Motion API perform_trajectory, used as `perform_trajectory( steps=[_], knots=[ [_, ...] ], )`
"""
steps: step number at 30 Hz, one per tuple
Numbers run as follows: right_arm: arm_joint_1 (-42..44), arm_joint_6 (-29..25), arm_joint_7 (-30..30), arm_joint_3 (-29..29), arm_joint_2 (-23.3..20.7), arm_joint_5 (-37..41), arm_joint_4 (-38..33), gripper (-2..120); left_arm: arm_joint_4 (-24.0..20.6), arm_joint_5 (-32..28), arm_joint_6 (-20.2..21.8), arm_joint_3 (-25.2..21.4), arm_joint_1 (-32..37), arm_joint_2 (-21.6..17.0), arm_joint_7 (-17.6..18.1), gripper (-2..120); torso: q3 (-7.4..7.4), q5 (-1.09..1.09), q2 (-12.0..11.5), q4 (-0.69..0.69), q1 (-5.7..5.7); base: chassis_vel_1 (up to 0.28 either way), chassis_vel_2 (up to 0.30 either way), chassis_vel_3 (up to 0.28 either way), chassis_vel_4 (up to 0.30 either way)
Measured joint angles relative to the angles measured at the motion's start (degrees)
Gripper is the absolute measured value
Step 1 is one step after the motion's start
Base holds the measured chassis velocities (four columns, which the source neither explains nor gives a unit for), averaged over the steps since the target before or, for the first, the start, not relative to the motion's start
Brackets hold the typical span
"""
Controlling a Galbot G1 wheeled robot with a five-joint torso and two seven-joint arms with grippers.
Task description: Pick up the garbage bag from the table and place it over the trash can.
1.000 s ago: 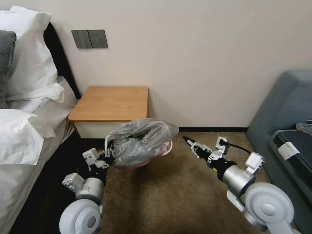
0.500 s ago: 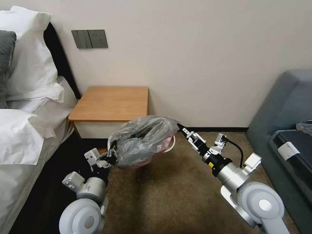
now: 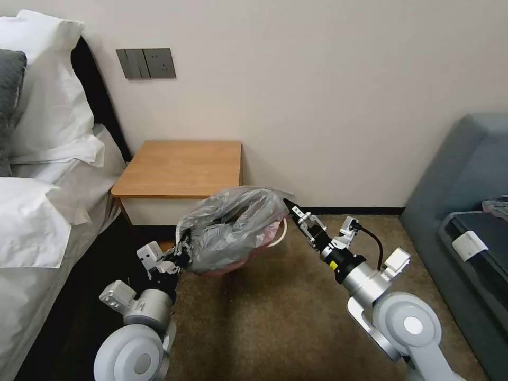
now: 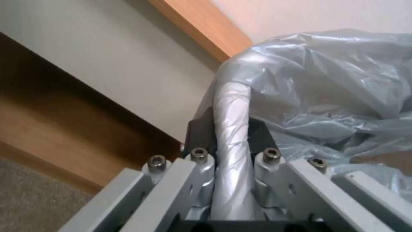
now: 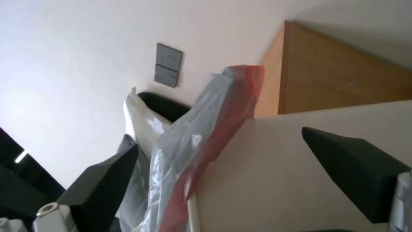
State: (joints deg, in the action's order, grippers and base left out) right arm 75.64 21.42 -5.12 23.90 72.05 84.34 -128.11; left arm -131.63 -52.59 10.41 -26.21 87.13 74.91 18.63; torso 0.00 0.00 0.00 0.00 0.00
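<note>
Grey crinkly garbage bag [image 3: 230, 230] is billowing over the cream trash can [image 3: 276, 239], just in front of the wooden nightstand [image 3: 180, 168].
Left hand [image 3: 182, 253] is pinching a bunched fold of it; right hand [image 3: 289, 205], fingers [image 5: 103, 175] spread wide, is straddling its pink edge.
</note>
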Motion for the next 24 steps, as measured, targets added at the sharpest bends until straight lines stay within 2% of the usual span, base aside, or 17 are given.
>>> perform_trajectory(
  steps=[3,4,6,7,9,10,13,14,17,20,22,23,24],
  knots=[
    [-0.20,-0.46,1.11,-0.79,0.31,-1.36,0.68,82,-0.02,0.00,0.08,0.16,0.06,0.12,-0.09,5,0.00,0.00,0.00,0.00,0.00,0.000,0.000,0.000,0.000],
    [-0.20,-0.46,1.11,-0.79,0.31,-1.36,0.68,82,-0.02,0.00,0.08,0.16,0.06,0.12,-0.09,5,0.00,0.00,0.00,0.00,0.00,0.000,0.000,0.000,0.000],
    [-0.22,-0.53,1.62,-0.87,0.50,-1.70,0.70,71,-0.01,0.01,0.11,0.20,0.08,0.13,-0.19,5,0.00,0.00,0.00,0.00,0.00,0.000,0.000,0.000,0.000],
    [-0.22,-0.53,1.62,-0.87,0.50,-1.70,0.70,71,-0.01,0.01,0.11,0.20,0.08,0.13,-0.19,5,0.00,0.00,0.00,0.00,0.00,0.000,0.000,0.000,0.000],
    [-0.35,-1.19,1.81,-1.05,0.70,-2.09,0.78,62,0.03,-0.05,0.11,0.32,0.12,0.16,-0.31,5,0.00,0.00,0.00,0.00,0.00,0.000,0.000,0.000,0.000],
    [-0.35,-1.19,1.81,-1.05,0.70,-2.09,0.78,62,0.03,-0.05,0.11,0.32,0.12,0.16,-0.31,5,0.00,0.00,0.00,0.00,0.00,0.000,0.000,0.000,0.000],
    [-0.42,-1.84,2.23,-1.14,1.29,-2.14,0.78,46,0.14,-0.62,0.11,0.46,0.31,0.32,-0.43,5,0.00,0.00,0.00,0.00,0.00,0.000,0.000,0.000,0.000],
    [-0.42,-1.84,2.23,-1.14,1.29,-2.14,0.78,46,0.14,-0.62,0.11,0.46,0.31,0.32,-0.43,5,0.00,0.00,0.00,0.00,0.00,0.000,0.000,0.000,0.000],
    [-0.29,-1.99,3.07,-1.14,2.04,-2.47,0.76,33,0.26,-1.29,0.23,0.52,0.47,0.60,-0.43,5,0.00,0.00,0.00,0.00,0.00,0.000,0.000,0.000,0.000],
    [-0.20,-1.99,3.34,-1.14,2.37,-2.64,0.76,27,0.26,-1.72,0.34,0.53,0.52,0.70,-0.42,5,0.00,0.00,0.00,0.00,0.00,0.000,0.000,0.000,0.000],
    [-0.02,-2.16,3.66,-1.12,3.16,-2.92,0.83,14,0.18,-2.75,0.55,0.54,0.49,0.76,-0.34,5,0.00,0.00,0.00,0.00,0.00,0.000,0.000,0.000,0.000],
    [-0.02,-2.16,3.66,-1.12,3.16,-2.92,0.83,14,0.18,-2.75,0.55,0.54,0.49,0.76,-0.34,5,0.00,0.00,0.00,0.00,0.00,0.000,0.000,0.000,0.000],
    [0.05,-2.33,3.71,-1.04,3.50,-3.14,0.83,8,0.14,-3.10,0.60,0.52,0.42,0.77,-0.29,5,0.00,0.00,0.00,0.00,0.00,0.000,0.000,0.000,0.000]
  ],
)
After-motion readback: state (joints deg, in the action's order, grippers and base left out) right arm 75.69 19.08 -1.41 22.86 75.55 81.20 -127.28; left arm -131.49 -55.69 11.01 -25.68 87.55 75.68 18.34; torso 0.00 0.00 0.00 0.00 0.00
